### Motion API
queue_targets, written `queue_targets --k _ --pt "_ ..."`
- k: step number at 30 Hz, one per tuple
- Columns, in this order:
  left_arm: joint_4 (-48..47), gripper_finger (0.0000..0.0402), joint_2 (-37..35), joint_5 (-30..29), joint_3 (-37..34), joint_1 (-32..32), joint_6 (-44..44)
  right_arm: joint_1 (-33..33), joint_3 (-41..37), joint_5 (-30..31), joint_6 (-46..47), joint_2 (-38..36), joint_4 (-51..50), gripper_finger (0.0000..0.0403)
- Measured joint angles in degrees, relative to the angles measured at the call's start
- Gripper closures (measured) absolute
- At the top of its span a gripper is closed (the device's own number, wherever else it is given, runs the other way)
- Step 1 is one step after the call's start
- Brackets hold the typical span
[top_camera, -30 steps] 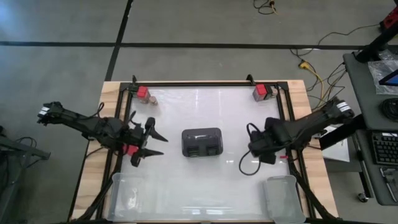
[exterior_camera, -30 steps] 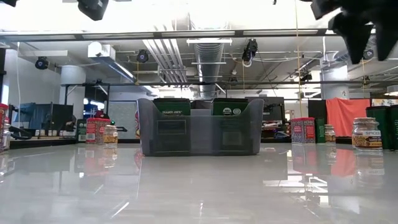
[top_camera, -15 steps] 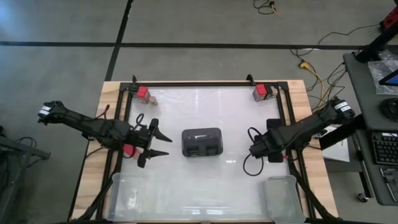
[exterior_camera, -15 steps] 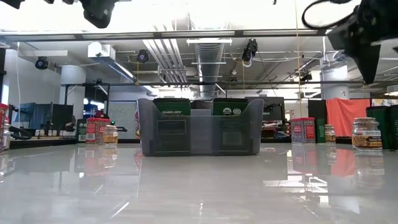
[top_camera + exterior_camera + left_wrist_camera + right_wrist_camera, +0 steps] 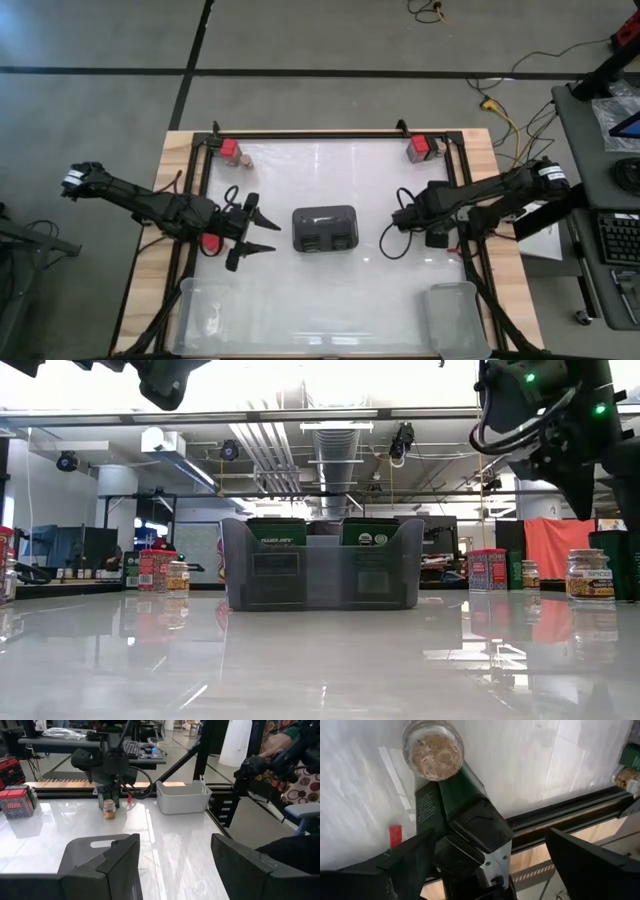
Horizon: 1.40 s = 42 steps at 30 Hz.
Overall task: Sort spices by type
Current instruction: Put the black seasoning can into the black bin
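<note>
The spices stand in small groups. A red box (image 5: 230,150) and a round jar (image 5: 245,160) are at the far left corner, and another red box (image 5: 420,150) is at the far right. My right gripper (image 5: 490,857) hangs open, pointing down over a tan-topped jar (image 5: 432,749) and a dark green container (image 5: 455,802) by the right rail; its fingers stand on either side of these, above them. My left gripper (image 5: 272,235) is open and level, left of the dark slotted holder (image 5: 325,228), with a red box (image 5: 208,240) under its arm.
Clear bins stand at the near left (image 5: 215,315) and near right (image 5: 455,315). The holder (image 5: 320,565) has green-labelled containers in its slots. More jars (image 5: 590,575) and a red box (image 5: 487,570) stand on the right. The black frame rail (image 5: 570,807) runs close to the right gripper.
My right gripper has come down and swung a little toward the table's far edge, ending over the jar and green container; it has stayed open. My left gripper has edged toward the holder, still open.
</note>
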Motion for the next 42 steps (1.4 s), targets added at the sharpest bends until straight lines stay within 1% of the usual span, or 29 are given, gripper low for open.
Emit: queue_targets --k 8,17,25,32,42 --pt "-0.07 0.0171 -0.06 0.02 0.0 0.0 0.0 -1.8 -0.12 -0.04 -0.63 3.27 0.23 0.0035" --pt "-0.17 0.0171 -0.06 0.03 -0.01 0.0 0.0 -3.2 -0.13 0.18 -5.19 6.36 1.36 0.0035" --pt "-0.2 0.0171 -0.06 0.04 -0.02 -0.02 -0.19 -5.84 0.04 3.05 -4.34 6.38 1.91 0.0035" --pt "-0.2 0.0171 -0.06 0.04 -0.02 -0.02 -0.61 -9.82 0.04 3.12 -3.98 6.36 1.93 0.0035" --pt "-0.5 0.0171 -0.06 0.07 -0.04 -0.18 -1.81 -19.5 0.04 3.1 1.75 6.31 1.8 0.0035"
